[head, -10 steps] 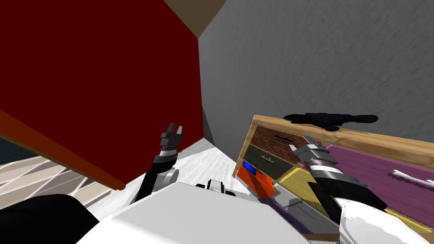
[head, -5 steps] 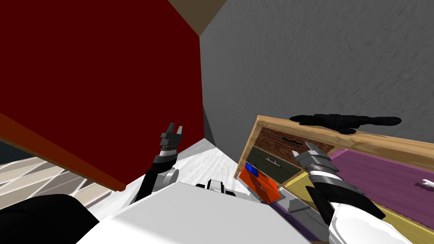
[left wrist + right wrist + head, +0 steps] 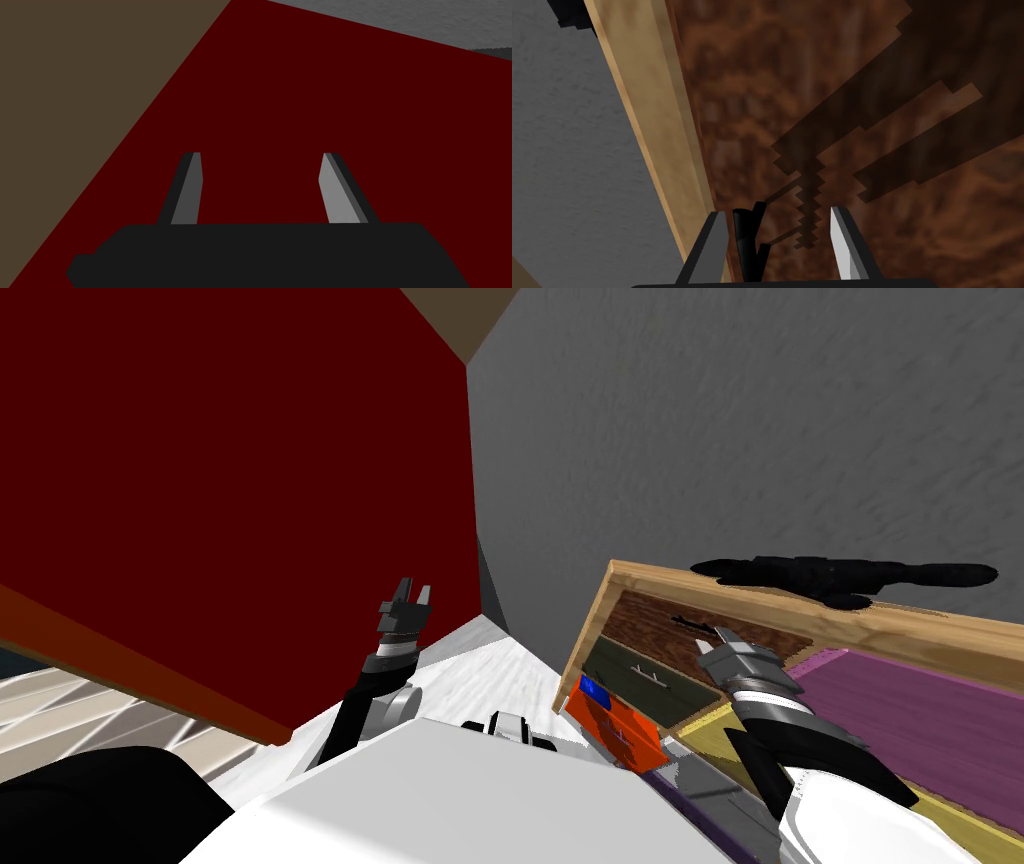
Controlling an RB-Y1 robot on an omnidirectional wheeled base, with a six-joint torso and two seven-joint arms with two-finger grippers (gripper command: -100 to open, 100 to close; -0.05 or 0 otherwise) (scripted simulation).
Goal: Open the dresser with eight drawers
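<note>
Right gripper (image 3: pixel 775 212) is at the top brown drawer (image 3: pixel 822 75) of the dresser (image 3: pixel 700 588). Its fingers are apart with the black handle (image 3: pixel 744 235) between them, close to one finger and not clamped. The dresser stands to the robot's right against the grey wall (image 3: pixel 750 438), light wood frame, mixed-colour drawer fronts. Left gripper (image 3: pixel 261 156) is raised on the left, fingers spread wide, holding nothing, facing a dark red surface (image 3: pixel 300 75).
</note>
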